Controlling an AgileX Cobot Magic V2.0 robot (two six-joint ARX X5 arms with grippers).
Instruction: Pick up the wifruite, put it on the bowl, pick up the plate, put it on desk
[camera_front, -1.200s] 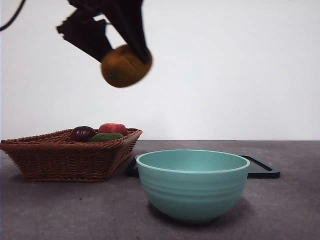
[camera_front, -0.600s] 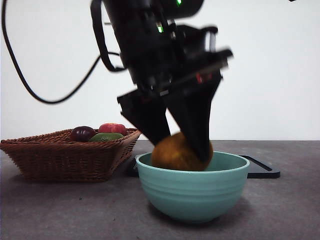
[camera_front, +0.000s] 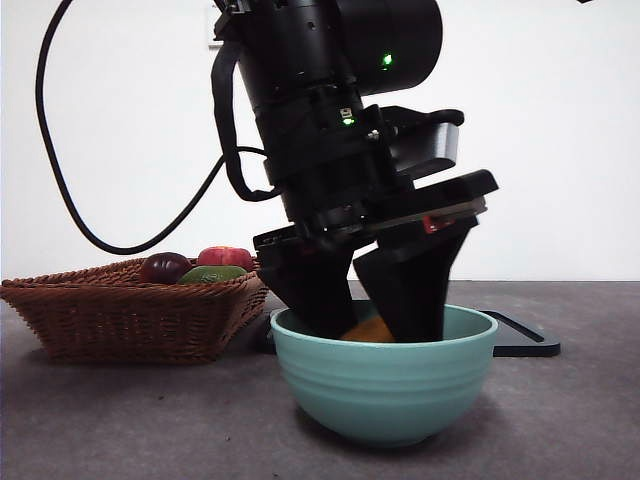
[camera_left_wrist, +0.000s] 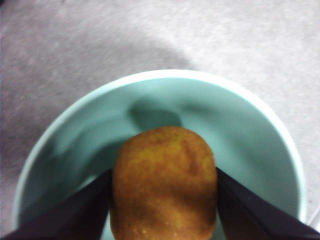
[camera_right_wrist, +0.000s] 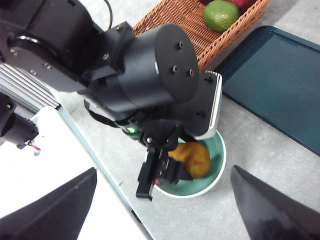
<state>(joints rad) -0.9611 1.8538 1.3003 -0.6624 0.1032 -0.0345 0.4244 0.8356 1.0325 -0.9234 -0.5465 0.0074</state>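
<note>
Item 1, the bowl (camera_front: 385, 385): you have a mint-teal ridged bowl standing upright on the counter (camera_front: 580, 420), nearest the front camera. Contents: the wifruite (camera_left_wrist: 164, 182), orange-brown and matte, sitting low inside so that only a sliver of it shows above the rim in the front view. Whether it touches the bowl's floor, you cannot tell.

Item 2, left tool (camera_front: 368, 322): you see it reaching down into the bowl from above, its two black jaws opening on opposite sides of the wifruite, releasing it. The left wrist view shows the fruit filling the gap between the jaws, with the bowl's inner wall all round.

Item 3, basket (camera_front: 130, 315): brown wicker, on the counter just beside the bowl. Contents visible to you: a dark purple fruit (camera_front: 165, 267), a red fruit (camera_front: 226, 257) and a green fruit (camera_front: 212, 273), lying close together.

Item 4, tray (camera_right_wrist: 280, 85): dark, flat, lying on the counter behind the bowl and beside the basket; its visible surface carries nothing.

Item 5, right tool (camera_right_wrist: 160, 210): held high above the counter, looking down on the left arm and the bowl; its jaws stand wide apart, released, holding nothing.
</note>
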